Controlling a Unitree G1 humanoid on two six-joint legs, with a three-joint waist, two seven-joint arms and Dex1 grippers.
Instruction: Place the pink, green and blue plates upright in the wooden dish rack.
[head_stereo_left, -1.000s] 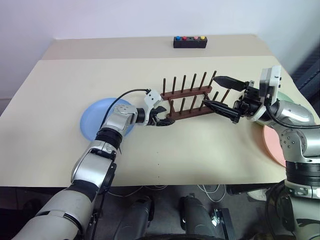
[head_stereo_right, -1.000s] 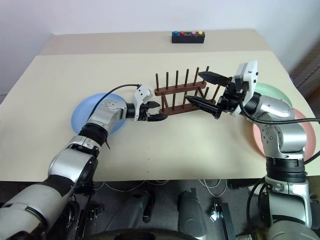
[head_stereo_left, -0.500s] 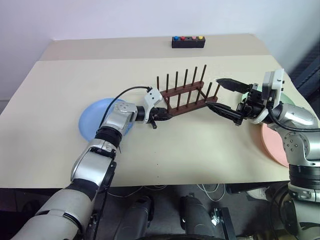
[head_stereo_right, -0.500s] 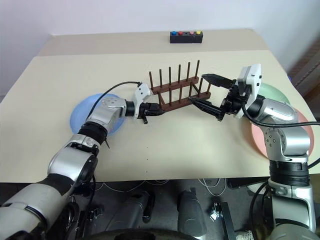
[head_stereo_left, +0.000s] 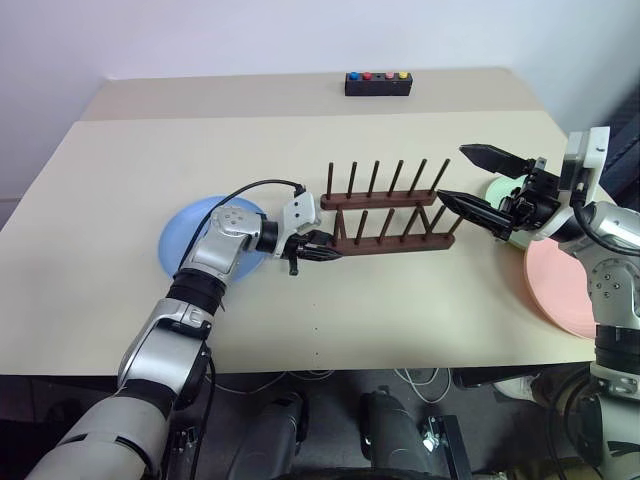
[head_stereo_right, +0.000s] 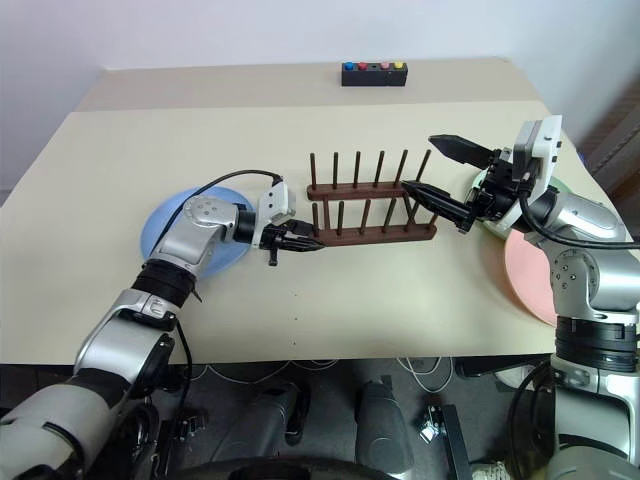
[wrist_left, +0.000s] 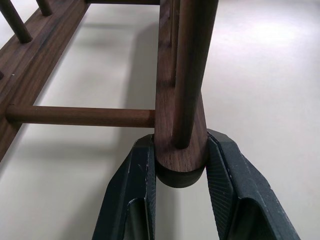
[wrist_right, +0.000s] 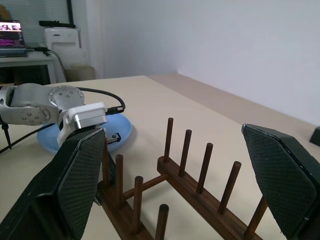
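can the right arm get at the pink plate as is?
Probably yes. The right gripper is open and empty, hovering by the wooden dish rack. The pink plate lies flat just beside that arm with nothing on it, though the green plate sits close by.

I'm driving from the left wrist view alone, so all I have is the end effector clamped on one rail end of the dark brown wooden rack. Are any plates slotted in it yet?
Observer: No. The dark brown wooden peg rack holds no plates.
Operator: Where are the plates, then?
Observer: All lie flat on the beige table: the round blue plate partly under the left arm, the round pink plate at the right edge, and the pale green plate mostly hidden behind the right arm.
Operator: And the other arm?
Observer: The right end effector hangs open at the rack's opposite end from the left end effector, holding nothing.
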